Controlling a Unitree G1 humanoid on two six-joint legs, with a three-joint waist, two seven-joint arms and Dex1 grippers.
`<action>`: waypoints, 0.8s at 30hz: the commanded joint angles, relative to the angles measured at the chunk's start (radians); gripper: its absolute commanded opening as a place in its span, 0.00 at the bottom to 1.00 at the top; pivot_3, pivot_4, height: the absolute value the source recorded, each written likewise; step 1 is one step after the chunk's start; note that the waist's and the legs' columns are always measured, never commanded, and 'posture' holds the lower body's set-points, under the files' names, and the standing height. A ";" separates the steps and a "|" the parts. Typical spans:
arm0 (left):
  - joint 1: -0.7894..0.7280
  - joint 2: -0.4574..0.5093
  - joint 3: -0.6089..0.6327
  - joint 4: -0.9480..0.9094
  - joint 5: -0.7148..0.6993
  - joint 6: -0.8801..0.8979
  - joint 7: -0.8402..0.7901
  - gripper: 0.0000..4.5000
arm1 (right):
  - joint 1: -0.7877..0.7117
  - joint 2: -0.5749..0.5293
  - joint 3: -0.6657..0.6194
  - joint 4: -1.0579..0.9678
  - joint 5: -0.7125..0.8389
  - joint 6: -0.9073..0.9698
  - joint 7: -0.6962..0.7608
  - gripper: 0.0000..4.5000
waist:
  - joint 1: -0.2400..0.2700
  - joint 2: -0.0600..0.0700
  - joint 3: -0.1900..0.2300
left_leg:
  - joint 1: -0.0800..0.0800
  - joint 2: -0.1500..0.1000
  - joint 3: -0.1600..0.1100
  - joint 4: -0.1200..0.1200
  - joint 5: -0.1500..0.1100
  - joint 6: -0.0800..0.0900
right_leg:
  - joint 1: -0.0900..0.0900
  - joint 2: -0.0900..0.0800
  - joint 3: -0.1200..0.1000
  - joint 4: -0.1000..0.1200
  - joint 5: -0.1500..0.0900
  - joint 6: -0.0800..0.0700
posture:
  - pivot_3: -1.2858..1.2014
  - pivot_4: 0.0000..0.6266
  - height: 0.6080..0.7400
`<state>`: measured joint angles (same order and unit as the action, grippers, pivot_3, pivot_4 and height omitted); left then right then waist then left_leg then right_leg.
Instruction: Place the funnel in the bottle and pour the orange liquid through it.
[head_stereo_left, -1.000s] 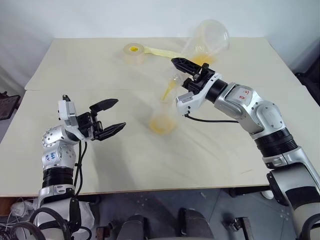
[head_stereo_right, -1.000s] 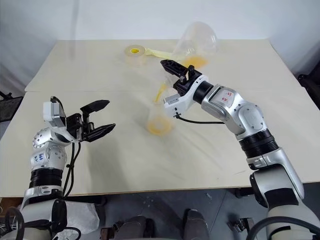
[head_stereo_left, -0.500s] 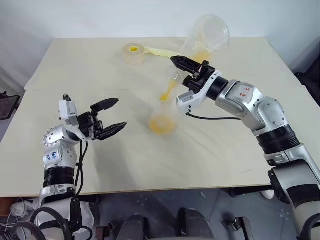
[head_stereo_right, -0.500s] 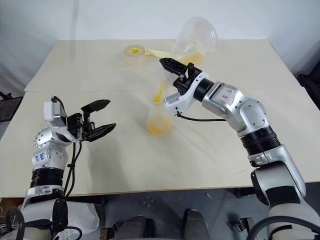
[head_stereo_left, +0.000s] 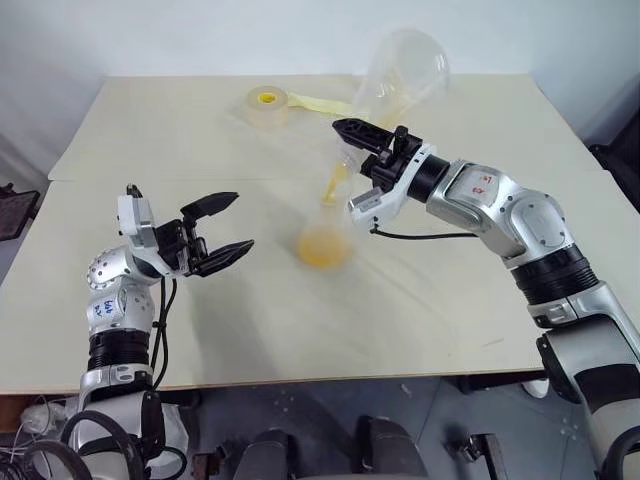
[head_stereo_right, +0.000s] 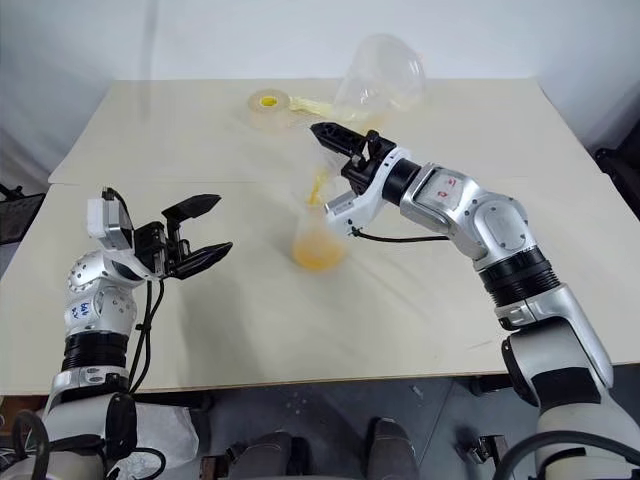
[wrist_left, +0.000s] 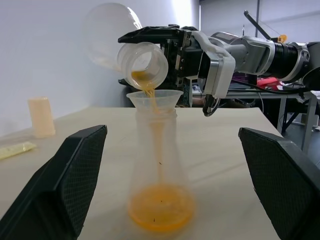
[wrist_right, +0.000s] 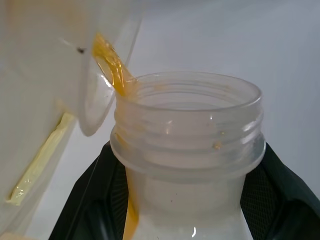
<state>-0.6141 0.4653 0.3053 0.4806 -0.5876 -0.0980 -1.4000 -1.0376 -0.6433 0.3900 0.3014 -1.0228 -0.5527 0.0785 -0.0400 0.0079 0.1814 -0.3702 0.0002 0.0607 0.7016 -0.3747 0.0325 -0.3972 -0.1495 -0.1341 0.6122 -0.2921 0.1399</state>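
On the cream table (head_stereo_left: 420, 300), left pincer (head_stereo_left: 222, 228) gapes; right pincer (head_stereo_left: 352, 132) grips flask (head_stereo_left: 400, 75).

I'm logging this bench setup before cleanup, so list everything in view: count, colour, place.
Clear plastic bottle with flared base: one, colourless, standing mid-table between the arms.
Clear plastic funnel: one, colourless, seated in the bottle's neck.
Orange liquid: one pool in the bottle's base, a thin stream falling through the funnel.
Large clear conical flask: one, colourless, tilted above the funnel, mouth down, pouring.
Tape roll: one, clear with yellow core, far side of the table, a strip trailing toward the flask.
Table: one, cream.
Left hand: open, beside the bottle, apart from it.
Right hand: shut on the flask's neck.
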 joint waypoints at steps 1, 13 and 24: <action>-0.014 -0.001 0.006 -0.011 -0.020 -0.011 -0.005 1.00 | -0.040 -0.020 -0.004 -0.020 -0.010 -0.010 -0.029 0.55 | -0.001 0.000 0.000 | 0.000 0.000 0.000 0.000 0.000 0.000 | 0.000 0.000 0.000 0.000 0.000 0.000 | 0.52 0.24 1.00; -0.016 0.003 0.007 -0.007 -0.021 -0.006 -0.016 1.00 | -0.054 -0.027 0.006 -0.018 -0.048 -0.023 -0.065 0.55 | -0.004 0.000 0.000 | 0.000 0.000 0.000 0.000 0.000 0.000 | 0.000 0.000 0.000 0.000 0.000 0.000 | 0.52 0.24 1.00; -0.010 0.013 0.011 -0.010 -0.023 0.003 -0.027 1.00 | -0.058 -0.034 0.020 -0.028 -0.067 -0.030 -0.087 0.55 | -0.005 0.000 0.000 | 0.000 0.000 0.000 0.000 0.000 0.000 | 0.000 0.000 0.000 0.000 0.000 0.000 | 0.52 0.24 1.00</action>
<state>-0.6159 0.4656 0.3054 0.4838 -0.5876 -0.0955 -1.4221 -1.0635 -0.6608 0.4261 0.3016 -1.0976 -0.5847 0.0084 -0.0446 0.0079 0.1814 -0.3702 0.0003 0.0606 0.7012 -0.3747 0.0324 -0.3973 -0.1495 -0.1342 0.6121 -0.2922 0.1399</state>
